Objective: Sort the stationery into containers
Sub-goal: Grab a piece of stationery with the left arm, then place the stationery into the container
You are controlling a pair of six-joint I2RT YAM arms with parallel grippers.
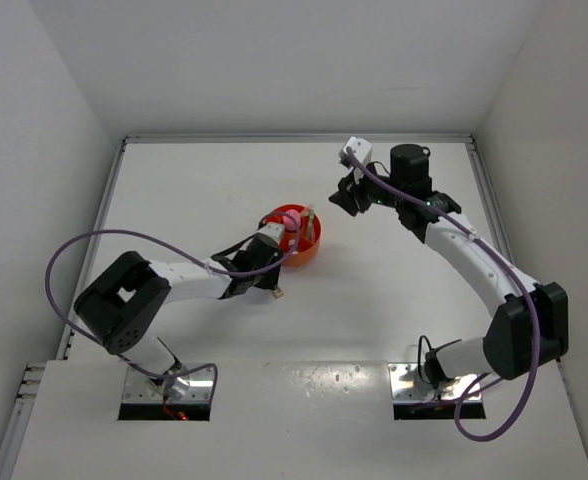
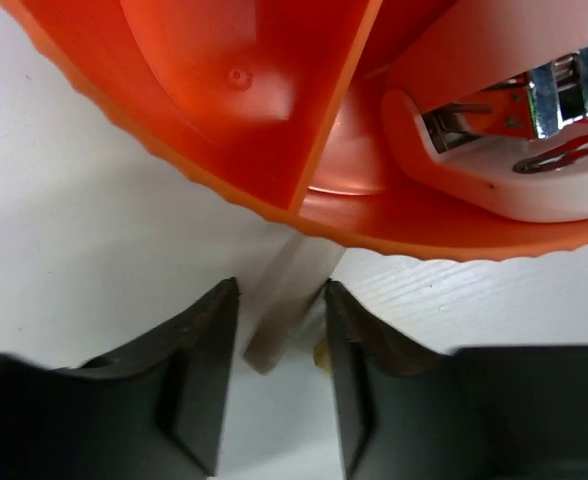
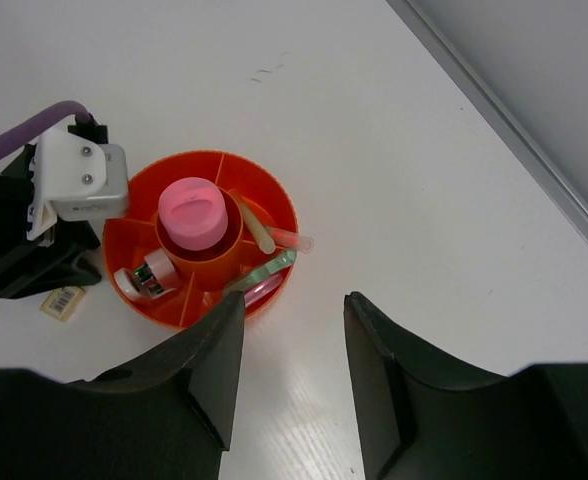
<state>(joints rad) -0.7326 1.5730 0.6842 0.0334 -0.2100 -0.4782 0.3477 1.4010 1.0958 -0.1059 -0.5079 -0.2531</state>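
The round orange organiser (image 1: 311,250) stands mid-table. In the right wrist view its rim (image 3: 274,197) encloses the pink cylinder (image 3: 192,212) in the central well, the mini stapler (image 3: 142,276), the pale yellow stick (image 3: 255,224), the pink-orange pen (image 3: 294,241) and the mint green stick (image 3: 266,269). My left gripper (image 2: 281,288) is at the organiser's near wall. Its jaws stand slightly apart around a tiny beige block (image 2: 286,300), with a gap on the left side. The second beige block (image 3: 62,302) lies on the table beside it. My right gripper (image 3: 294,310) is open and empty, raised to the organiser's right.
The stapler also shows close up in the left wrist view (image 2: 514,160). The loose beige block sits just in front of the organiser in the top view (image 1: 280,293). Walls close the table at the back and sides.
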